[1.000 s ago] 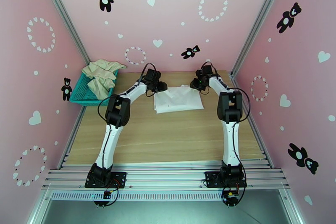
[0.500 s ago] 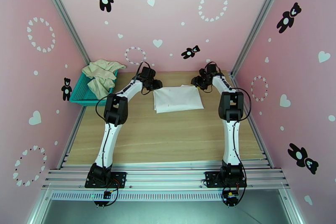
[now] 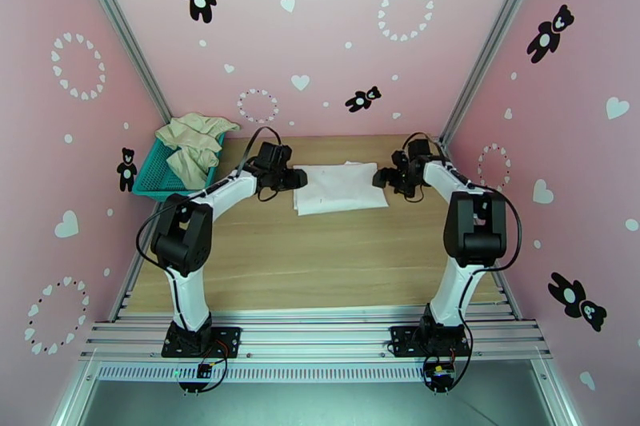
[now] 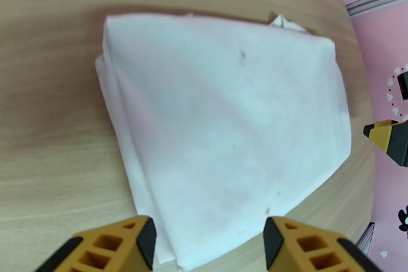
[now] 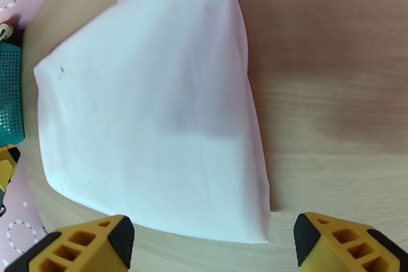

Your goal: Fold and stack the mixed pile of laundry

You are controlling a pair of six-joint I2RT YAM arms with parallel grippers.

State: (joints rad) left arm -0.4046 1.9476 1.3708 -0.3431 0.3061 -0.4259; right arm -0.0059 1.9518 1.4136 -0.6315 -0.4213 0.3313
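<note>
A white T-shirt [image 3: 340,189] lies folded into a flat rectangle on the far middle of the table, with a tiny dark mark [image 4: 242,54] on its top layer. My left gripper [image 3: 299,178] hovers at the shirt's left edge, open and holding nothing, and its yellow fingers [image 4: 138,240] frame the shirt's [image 4: 224,130] near corner. At the right edge my right gripper [image 3: 383,178] is wide open and empty, with its fingers [image 5: 312,236] just off the cloth [image 5: 148,125]. The cream-beige garment [image 3: 192,144] lies crumpled in the basket.
The teal mesh basket [image 3: 154,178] stands at the far left corner against the pink wall, and its side [image 5: 10,94] is seen past the shirt. Bare wood runs from the shirt to the near metal rail [image 3: 320,332]. Pink walls close in left, right and back.
Both grippers have opened and let go of the shirt's far corners. They drew out to its left and right edges, and both elbows swung outward. The shirt now lies flat.
</note>
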